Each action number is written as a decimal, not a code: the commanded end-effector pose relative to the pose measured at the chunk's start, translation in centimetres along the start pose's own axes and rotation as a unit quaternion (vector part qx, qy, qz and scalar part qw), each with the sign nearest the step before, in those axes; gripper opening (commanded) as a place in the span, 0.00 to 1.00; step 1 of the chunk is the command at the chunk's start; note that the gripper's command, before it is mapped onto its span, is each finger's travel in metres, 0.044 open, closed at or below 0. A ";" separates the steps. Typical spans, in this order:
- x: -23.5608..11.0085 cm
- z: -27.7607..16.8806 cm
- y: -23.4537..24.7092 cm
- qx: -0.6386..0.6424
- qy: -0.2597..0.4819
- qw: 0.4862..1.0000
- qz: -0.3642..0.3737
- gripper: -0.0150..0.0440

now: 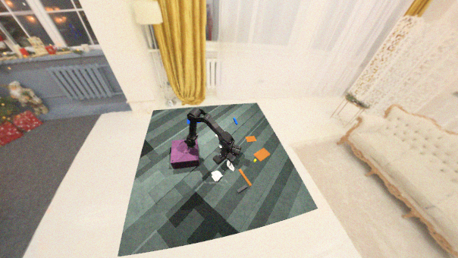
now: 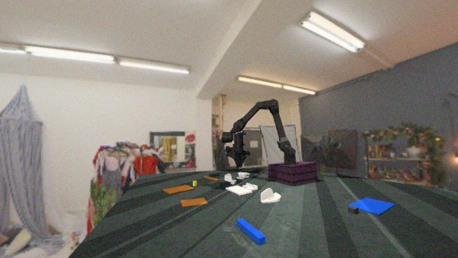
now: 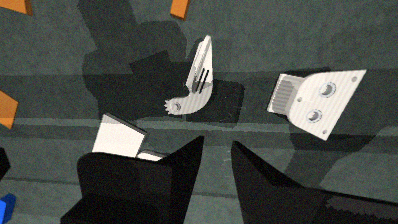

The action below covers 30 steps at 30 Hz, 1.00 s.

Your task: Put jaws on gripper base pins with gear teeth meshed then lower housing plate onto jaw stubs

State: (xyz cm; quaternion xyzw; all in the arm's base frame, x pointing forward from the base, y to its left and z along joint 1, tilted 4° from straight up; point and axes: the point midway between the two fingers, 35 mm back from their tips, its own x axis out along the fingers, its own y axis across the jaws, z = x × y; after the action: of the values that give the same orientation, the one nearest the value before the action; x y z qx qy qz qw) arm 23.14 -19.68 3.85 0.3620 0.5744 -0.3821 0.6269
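Note:
A white jaw (image 1: 230, 165) (image 2: 229, 178) (image 3: 202, 95) with gear teeth lies on the mat. A white four-sided piece (image 1: 217, 175) (image 2: 243, 174) (image 3: 312, 104) with two round ringed features and a ribbed end lies to its right in the wrist view. A flat white slab (image 2: 237, 190) (image 3: 117, 137) is partly behind the left finger in the wrist view. I cannot tell which of these two is the base and which the housing plate. Another white jaw (image 2: 270, 196) lies apart. My gripper (image 2: 239, 167) (image 3: 217, 143) is partly open and empty, above the mat, beside the toothed jaw.
Orange plates (image 1: 261, 154) (image 2: 178, 189), an orange bar (image 1: 245, 177) (image 3: 179, 8), a yellow cylinder (image 1: 255, 160) (image 2: 194, 183) and a grey bar (image 1: 243, 188) lie around. A blue bar (image 1: 235, 121) (image 2: 250, 231), blue plate (image 2: 371, 206) and black block (image 2: 353, 209) lie farther off. The arm stands on a purple box (image 1: 184, 155) (image 2: 292, 173).

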 end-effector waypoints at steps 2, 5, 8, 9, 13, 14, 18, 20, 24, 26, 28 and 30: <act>-0.1 0.1 0.1 0.001 -0.002 1.000 0.001 0.25; -0.1 0.1 0.1 0.001 -0.002 1.000 0.001 0.25; -0.1 0.1 0.1 0.001 -0.002 1.000 0.001 0.25; -0.1 0.1 0.1 0.001 -0.002 1.000 0.001 0.25; -0.1 0.1 0.1 0.001 -0.002 1.000 0.001 0.25; -0.1 0.1 0.1 0.001 -0.002 1.000 0.001 0.25; -0.1 0.1 0.1 0.001 -0.002 1.000 0.001 0.25; -0.1 0.1 0.1 0.001 -0.002 1.000 0.001 0.25; 0.0 0.0 0.0 0.000 0.000 1.000 0.000 0.39; 0.0 0.0 0.0 0.000 0.000 1.000 0.000 0.48; 0.0 0.0 0.0 0.000 0.000 1.000 0.000 0.57; 0.0 0.0 0.0 0.000 0.000 1.000 0.000 0.65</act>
State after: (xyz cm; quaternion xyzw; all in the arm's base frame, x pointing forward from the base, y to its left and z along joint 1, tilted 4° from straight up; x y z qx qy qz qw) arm 23.18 -19.70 3.89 0.3622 0.5739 -0.3820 0.6273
